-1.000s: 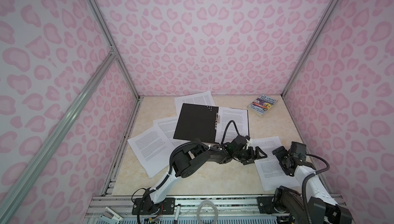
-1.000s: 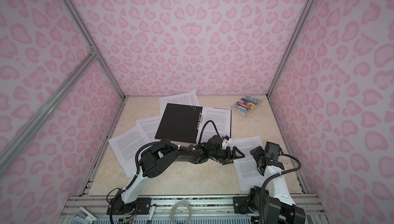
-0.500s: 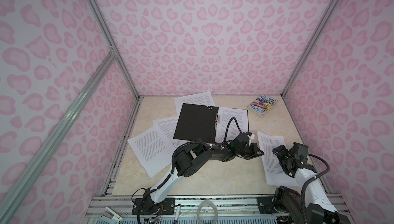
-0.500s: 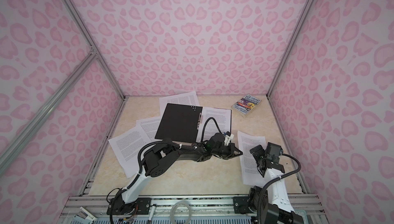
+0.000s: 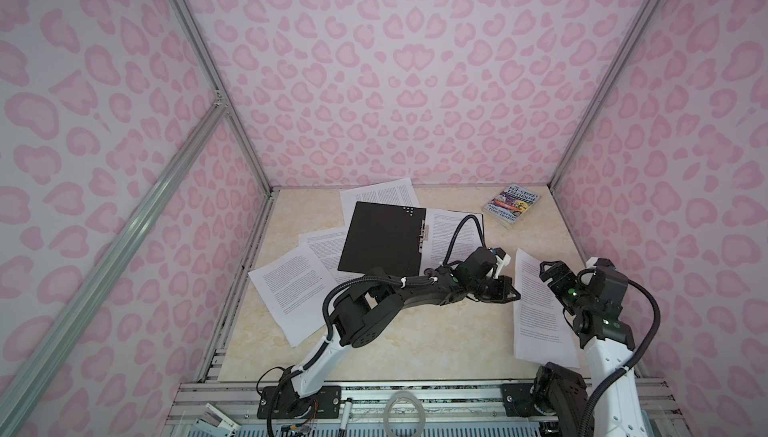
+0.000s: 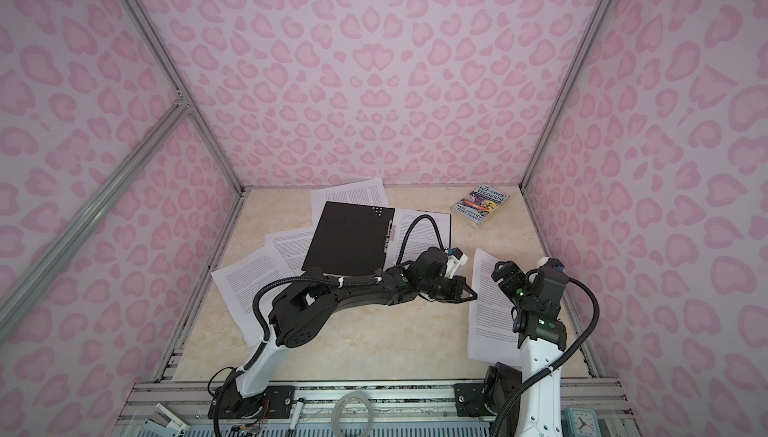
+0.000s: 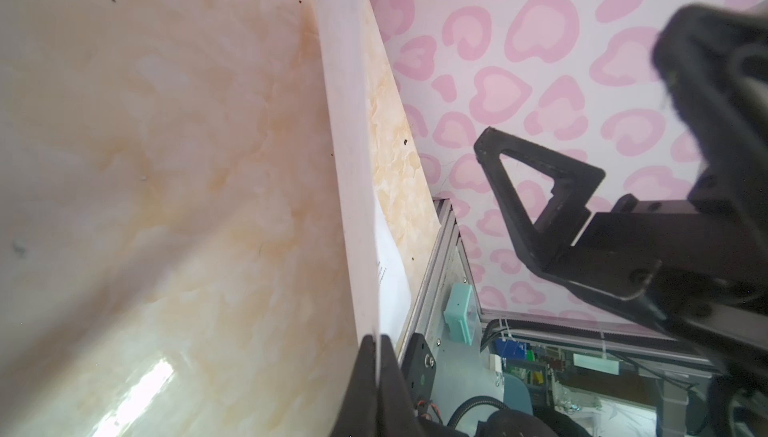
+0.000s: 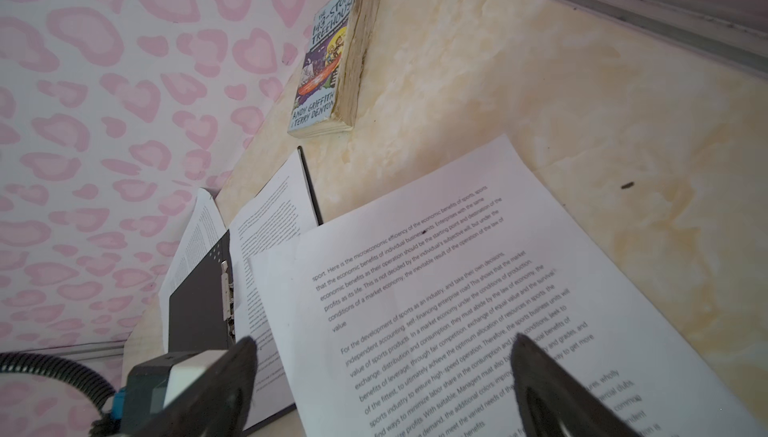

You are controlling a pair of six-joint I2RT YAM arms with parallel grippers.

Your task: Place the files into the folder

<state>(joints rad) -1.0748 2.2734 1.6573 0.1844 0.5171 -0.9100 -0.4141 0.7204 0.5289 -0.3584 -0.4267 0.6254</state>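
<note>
The folder [image 5: 382, 239] [image 6: 349, 239] lies open at the table's back middle, black inside up, with one printed sheet [image 5: 453, 235] on its right half. More files lie loose around it [image 5: 291, 289] [image 5: 378, 196]. My left gripper [image 5: 513, 295] [image 6: 471, 295] [image 7: 378, 343] reaches across and is shut on the left edge of a printed sheet [image 5: 536, 322] [image 6: 490, 318] [image 8: 457, 268], which it holds raised off the table. My right gripper [image 5: 550, 270] [image 6: 505, 272] [image 8: 382, 343] hovers open over that sheet's far part, with nothing between its fingers.
A colourful paperback book [image 5: 513, 206] [image 6: 482, 206] [image 8: 328, 60] lies at the back right corner. Pink-patterned walls close in the table on three sides. A metal rail [image 5: 374, 389] runs along the front edge, where both arm bases are bolted.
My left gripper has closed on the sheet's left edge and lifted it, so the sheet now tilts up. The right gripper has risen, still open.
</note>
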